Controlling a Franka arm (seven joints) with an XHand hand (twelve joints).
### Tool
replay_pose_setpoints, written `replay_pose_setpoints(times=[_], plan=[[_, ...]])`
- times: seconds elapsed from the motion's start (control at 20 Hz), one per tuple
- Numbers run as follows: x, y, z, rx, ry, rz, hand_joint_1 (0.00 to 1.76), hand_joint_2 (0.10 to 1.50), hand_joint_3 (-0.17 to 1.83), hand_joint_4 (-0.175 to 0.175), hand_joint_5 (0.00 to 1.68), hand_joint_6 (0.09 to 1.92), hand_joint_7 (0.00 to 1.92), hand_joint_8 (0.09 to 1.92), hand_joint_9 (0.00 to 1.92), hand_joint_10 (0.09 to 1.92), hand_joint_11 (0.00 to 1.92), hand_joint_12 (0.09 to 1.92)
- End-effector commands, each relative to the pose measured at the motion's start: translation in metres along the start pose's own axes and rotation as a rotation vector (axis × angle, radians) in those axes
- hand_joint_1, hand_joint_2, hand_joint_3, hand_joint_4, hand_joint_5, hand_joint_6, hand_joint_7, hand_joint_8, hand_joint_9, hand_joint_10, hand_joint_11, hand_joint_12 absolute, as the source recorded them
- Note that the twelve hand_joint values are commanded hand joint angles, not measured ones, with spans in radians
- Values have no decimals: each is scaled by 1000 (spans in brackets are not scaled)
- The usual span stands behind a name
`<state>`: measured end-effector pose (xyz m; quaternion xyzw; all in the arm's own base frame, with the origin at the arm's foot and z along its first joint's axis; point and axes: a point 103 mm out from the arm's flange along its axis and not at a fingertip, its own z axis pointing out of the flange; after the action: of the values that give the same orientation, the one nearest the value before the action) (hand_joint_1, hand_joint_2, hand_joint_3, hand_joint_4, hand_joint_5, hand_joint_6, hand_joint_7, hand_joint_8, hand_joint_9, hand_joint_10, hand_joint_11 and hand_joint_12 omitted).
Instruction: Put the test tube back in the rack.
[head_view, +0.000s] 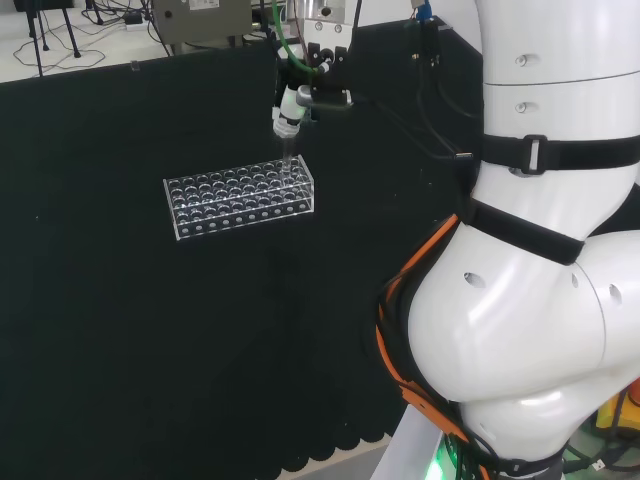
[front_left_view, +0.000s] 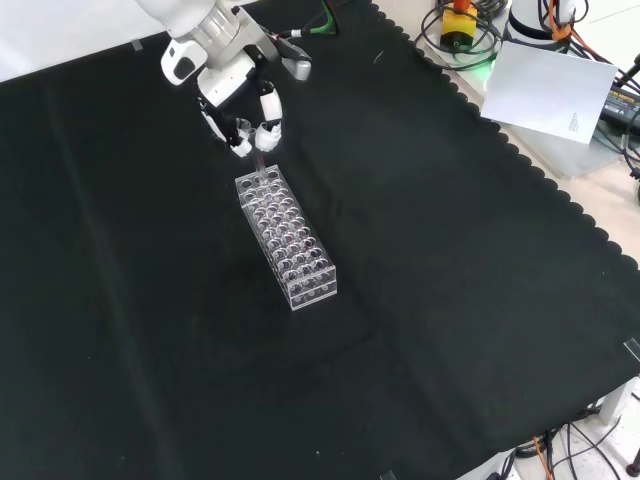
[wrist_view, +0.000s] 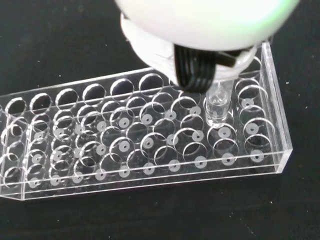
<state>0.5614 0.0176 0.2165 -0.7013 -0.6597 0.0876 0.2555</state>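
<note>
One test tube (wrist_view: 216, 107) is pinched upright in the hand (front_left_view: 250, 125), its tip seemingly entering a hole at the rack (wrist_view: 150, 145) end.

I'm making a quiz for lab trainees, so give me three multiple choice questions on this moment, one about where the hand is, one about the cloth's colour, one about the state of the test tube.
1. Where is the hand in the head view?
A. Over the rack's right end
B. Over the rack's left end
C. Flat on the cloth, away from the rack

2. What colour is the cloth?
A. White
B. Black
C. Red

3. What state is the test tube in?
A. Lying on the cloth
B. Held upright at the rack
C. Broken in pieces

Key: 1 A, the hand hangs above the right end of the rack. 2 B, the cloth is black. 3 B, the test tube stands upright under the hand's fingers, its tip at a hole in the rack.
</note>
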Motion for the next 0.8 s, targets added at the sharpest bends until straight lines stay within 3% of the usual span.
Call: replay_pose_setpoints(times=[0.05, 0.8], plan=[[2, 3, 2, 5, 0, -1, 1452, 508, 842, -175, 1422, 98, 1469, 451, 1345, 949, 1184, 967], [14, 9, 13, 31, -4, -18, 1452, 508, 842, -175, 1424, 94, 1468, 452, 1346, 947, 1184, 967]])
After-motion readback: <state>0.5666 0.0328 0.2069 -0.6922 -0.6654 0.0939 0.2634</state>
